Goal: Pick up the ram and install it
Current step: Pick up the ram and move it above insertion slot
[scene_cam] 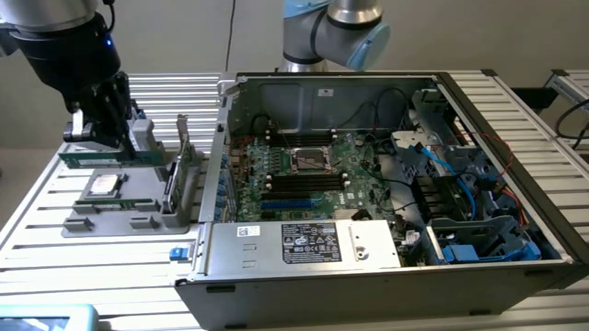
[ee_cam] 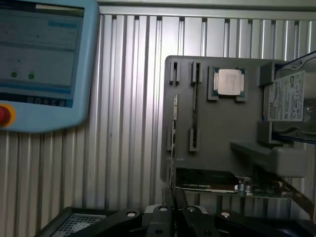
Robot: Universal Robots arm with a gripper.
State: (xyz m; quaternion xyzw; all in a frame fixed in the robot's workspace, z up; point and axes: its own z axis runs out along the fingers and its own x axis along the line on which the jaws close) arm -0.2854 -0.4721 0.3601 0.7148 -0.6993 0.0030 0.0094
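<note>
The ram (scene_cam: pixel 92 160), a long thin green stick, hangs level just above the grey parts tray (scene_cam: pixel 101 222) at the exterior view's left. My gripper (scene_cam: pixel 96 146) is shut on its upper edge. In the wrist view the ram (ee_cam: pixel 174 128) shows edge-on as a thin strip running out from between the dark fingers (ee_cam: pixel 160 217) of the gripper (ee_cam: pixel 173 218), over the tray (ee_cam: pixel 222 128). A second green stick (scene_cam: pixel 115 205) lies in the tray. The open computer case (scene_cam: pixel 230 138) stands to the exterior view's right, with the motherboard's black memory slots (scene_cam: pixel 304 181) facing up.
The tray also holds a CPU (scene_cam: pixel 104 185) (ee_cam: pixel 228 81), a silver hard drive (ee_cam: pixel 289 96) and an upright expansion card (scene_cam: pixel 181 165) (ee_cam: pixel 207 180) close to the case wall. A blue teach pendant (ee_cam: pixel 44 64) lies on the slatted table (scene_cam: pixel 37 200). Cables and drive cages crowd the case's right side.
</note>
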